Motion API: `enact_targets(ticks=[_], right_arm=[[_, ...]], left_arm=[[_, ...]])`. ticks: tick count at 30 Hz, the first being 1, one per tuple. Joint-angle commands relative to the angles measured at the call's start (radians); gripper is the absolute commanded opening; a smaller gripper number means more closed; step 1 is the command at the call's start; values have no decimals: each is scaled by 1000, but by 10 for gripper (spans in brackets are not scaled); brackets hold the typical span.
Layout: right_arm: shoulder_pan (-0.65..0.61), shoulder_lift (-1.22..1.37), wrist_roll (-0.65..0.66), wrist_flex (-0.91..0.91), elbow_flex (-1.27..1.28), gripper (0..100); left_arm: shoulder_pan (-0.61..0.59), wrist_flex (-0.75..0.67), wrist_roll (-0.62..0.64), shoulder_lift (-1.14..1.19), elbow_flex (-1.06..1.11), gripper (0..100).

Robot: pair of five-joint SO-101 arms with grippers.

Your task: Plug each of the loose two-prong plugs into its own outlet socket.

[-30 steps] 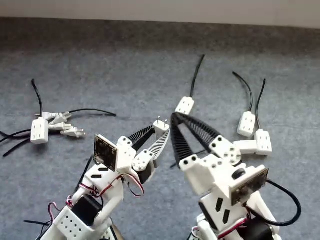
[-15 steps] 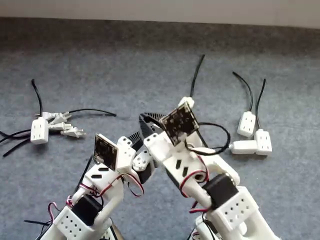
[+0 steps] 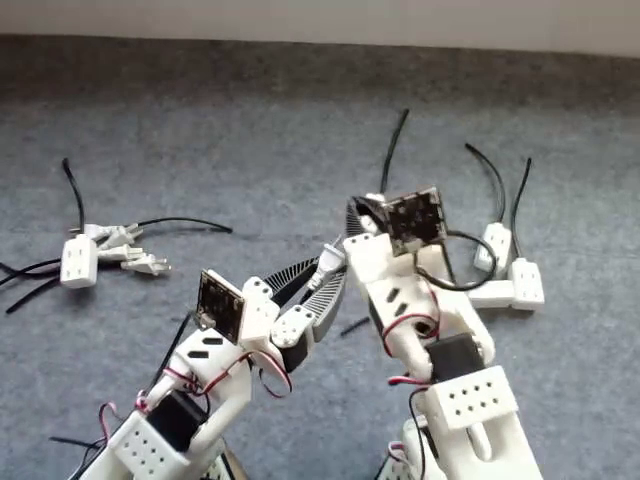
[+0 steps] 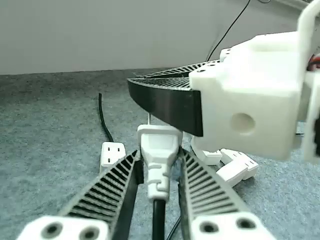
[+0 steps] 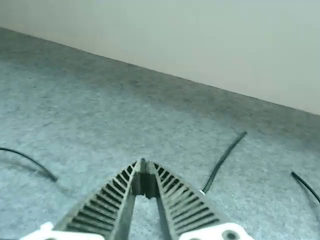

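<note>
High view: left gripper (image 3: 326,268) clamped on held plug (image 3: 327,262), raised over middle of grey table (image 3: 250,150), tight against right arm (image 3: 400,290). Left socket (image 3: 78,261) well apart near table's left edge, loose plugs (image 3: 135,255) just beside it. Right sockets (image 3: 493,247) side by side beyond right arm, a third on its side touching the nearer one.

Left wrist view: held plug (image 4: 159,155) upright between ribbed fingers (image 4: 112,185), black cord (image 4: 159,225) dropping from its base, one prong tip poking up. Black finger (image 4: 165,95) of right gripper crossing just above plug. Middle socket (image 4: 112,153) flat on table behind, near but apart from plug.

Right wrist view: right gripper (image 5: 144,181) closed, tips together, nothing seen between them, raised over table, pale wall (image 5: 200,40) beyond. Thin black cables (image 5: 224,159) lying on table ahead.
</note>
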Motion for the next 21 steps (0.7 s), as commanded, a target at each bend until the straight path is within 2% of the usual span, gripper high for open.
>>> enact_targets(ticks=[1,6,11,19,21], right_arm=[[79,15,11,-84,116,10],[82,15,12,-156,177,10],[90,15,12,-154,119,10],[214,15,6,-154,-2,13],[249,15,6,-154,-1,15]], left_arm=[[-5,-32,2,-10,-16,5],[-5,-32,2,-10,-13,5],[-5,-32,2,-10,-5,5],[-7,-28,0,-8,18,7],[-18,3,-52,1,22,7]])
